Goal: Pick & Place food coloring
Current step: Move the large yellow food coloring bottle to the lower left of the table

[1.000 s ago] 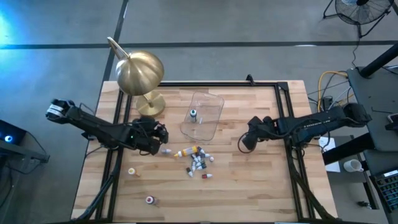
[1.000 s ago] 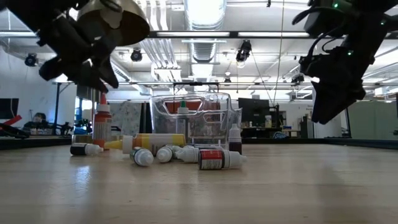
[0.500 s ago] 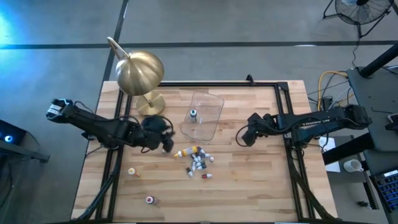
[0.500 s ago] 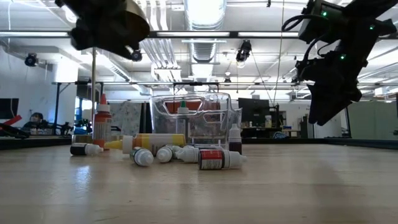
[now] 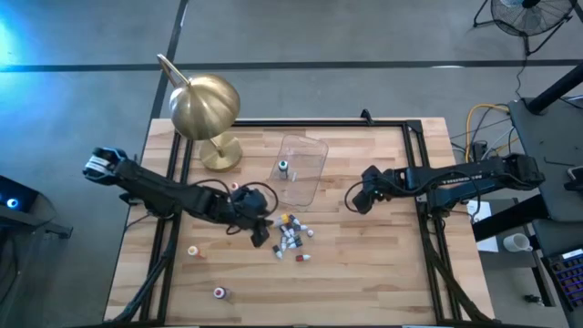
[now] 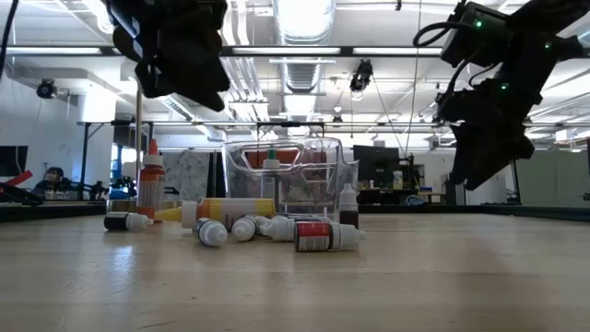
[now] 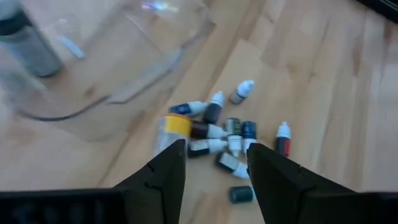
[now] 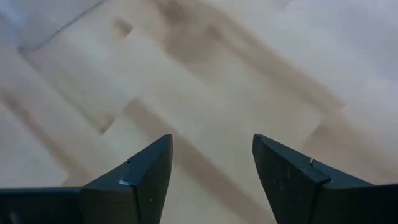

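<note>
Several tiny food coloring bottles (image 5: 291, 239) lie on their sides in a loose cluster at mid-table (image 6: 267, 227), a longer yellow one (image 7: 176, 124) among them. One bottle (image 5: 283, 167) stands inside the clear tub (image 5: 308, 173). My left gripper (image 5: 262, 232) hangs open above the cluster's left edge (image 7: 214, 165), high off the wood in the low view (image 6: 180, 55), touching nothing. My right gripper (image 5: 355, 202) waits open over bare wood to the right of the tub (image 8: 211, 168).
The brass dome lamp (image 5: 205, 107) stands at the far left corner. Two stray bottles (image 5: 193, 251) (image 5: 219, 292) sit near the near left edge, and an orange-capped one (image 6: 152, 180) stands upright left of the cluster. Bare wood lies along the right and near sides.
My left gripper has swung from beside the lamp's base toward the table's right and a little nearer, ending over the bottle cluster, and it has risen in the low view. The bottles and the tub have stayed put.
</note>
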### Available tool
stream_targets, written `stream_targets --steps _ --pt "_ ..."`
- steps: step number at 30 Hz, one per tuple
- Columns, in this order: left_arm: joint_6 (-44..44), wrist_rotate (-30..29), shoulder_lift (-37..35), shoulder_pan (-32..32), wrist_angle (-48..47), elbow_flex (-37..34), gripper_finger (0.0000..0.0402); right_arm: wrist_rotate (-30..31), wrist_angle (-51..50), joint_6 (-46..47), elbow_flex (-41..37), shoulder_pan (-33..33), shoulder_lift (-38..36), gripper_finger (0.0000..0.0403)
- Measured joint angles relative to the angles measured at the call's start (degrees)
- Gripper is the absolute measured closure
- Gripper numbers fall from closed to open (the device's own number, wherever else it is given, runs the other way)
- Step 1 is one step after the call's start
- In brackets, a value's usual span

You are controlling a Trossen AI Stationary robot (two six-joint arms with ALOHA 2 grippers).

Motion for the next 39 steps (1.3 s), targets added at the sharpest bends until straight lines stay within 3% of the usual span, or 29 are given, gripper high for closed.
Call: stream_targets --steps 5,21,27,34,39 --pt "0.07 1.20 2.28 -0.59 -0.12 2.80 0.0257 -3.58 0.04 0.36 -1.03 0.54 0.00 0.0188" --pt "-9.30 0.85 4.22 -1.54 -0.18 4.96 0.0257 -3.43 0.64 5.98 -6.31 1.29 0.00 0.0188" --pt "-9.33 0.27 4.22 -1.54 -0.10 4.97 0.0257 -1.89 5.76 10.84 -9.22 1.29 0.00 0.0188" --pt "-3.45 0.60 4.07 -1.45 -1.15 4.97 0.0257 -0.92 9.93 20.40 -11.56 1.31 -0.20 0.0188" --pt "-3.04 1.42 1.12 -1.74 -7.91 4.93 0.0257 -1.09 9.69 22.27 -10.80 1.29 -0.07 0.0188"
